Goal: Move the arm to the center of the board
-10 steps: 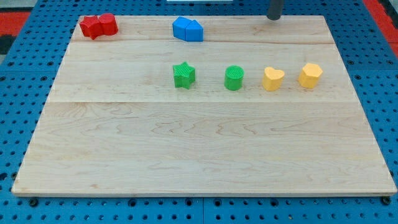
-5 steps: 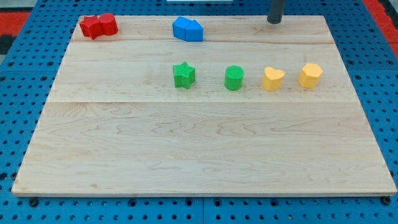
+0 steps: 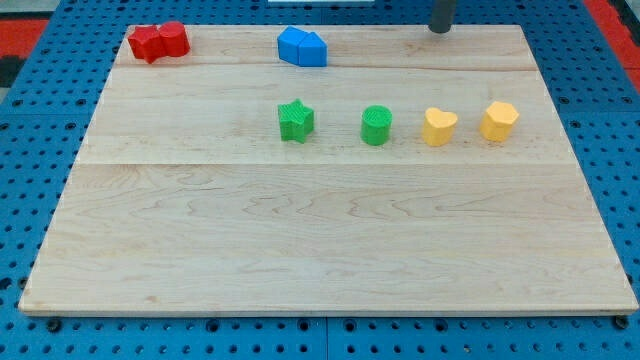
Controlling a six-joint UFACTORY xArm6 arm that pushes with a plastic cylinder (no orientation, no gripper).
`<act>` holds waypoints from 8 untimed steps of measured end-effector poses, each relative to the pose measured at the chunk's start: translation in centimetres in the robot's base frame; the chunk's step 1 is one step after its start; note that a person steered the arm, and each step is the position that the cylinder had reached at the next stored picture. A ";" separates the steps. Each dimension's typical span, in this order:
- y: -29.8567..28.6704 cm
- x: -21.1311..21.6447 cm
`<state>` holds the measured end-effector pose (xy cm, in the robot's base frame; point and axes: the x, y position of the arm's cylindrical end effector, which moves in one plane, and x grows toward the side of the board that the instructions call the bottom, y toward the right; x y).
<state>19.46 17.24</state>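
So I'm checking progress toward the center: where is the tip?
My tip sits at the view's top edge, right of middle, above the yellow heart block, far from center.

Four blocks are lined across the board (image 3: 330, 250) mid-height: green star (image 3: 296, 121), green cylinder (image 3: 377, 126), yellow heart (image 3: 439, 127), yellow hexagon (image 3: 499, 121); my tip (image 3: 441, 30) is placed above them.

Red blocks (image 3: 158, 42) touching at the view's top left; blue blocks (image 3: 302, 47) touching, top centre. Mid-row, apart: green star (image 3: 296, 121), green cylinder (image 3: 377, 126), yellow heart (image 3: 439, 127), yellow hexagon (image 3: 499, 121).
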 end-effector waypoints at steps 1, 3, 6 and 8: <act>-1.7 -0.1; -3.4 -0.3; -8.0 -0.3; -13.3 -0.2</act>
